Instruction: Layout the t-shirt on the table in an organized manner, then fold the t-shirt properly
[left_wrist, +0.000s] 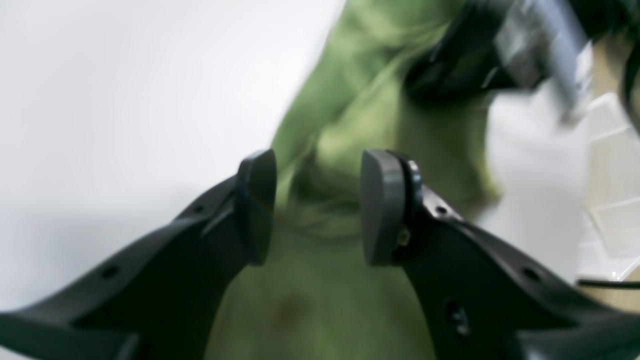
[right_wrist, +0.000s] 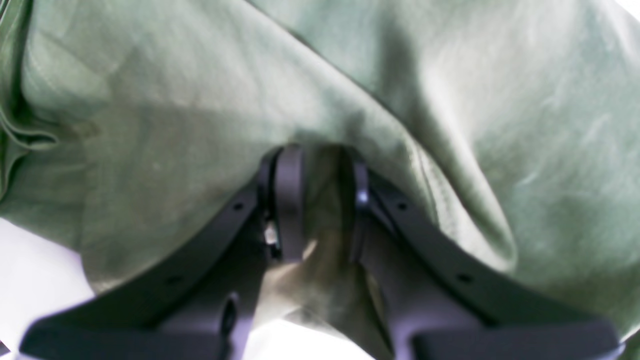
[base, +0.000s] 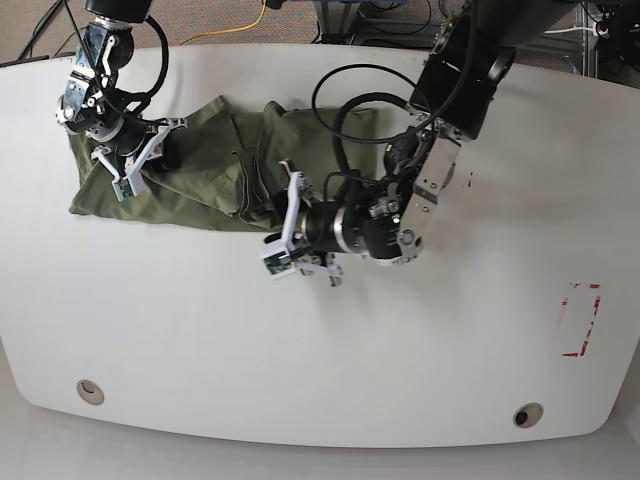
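T-shirt (base: 200, 170) bunched on table (base: 330, 350), far-left part in base view. Left gripper (left_wrist: 318, 207) jaws well apart, nothing between pads; olive cloth just beyond fingertips, blurred. Left gripper low over table at shirt's near edge in base view. Right gripper (right_wrist: 320, 200) jaws narrow, fold of shirt pinched between pads (right_wrist: 290, 200); fabric drapes ahead and to both sides of it. Farther off: red tape rectangle (base: 580, 320), two grommet holes (base: 90, 390) near front edge.
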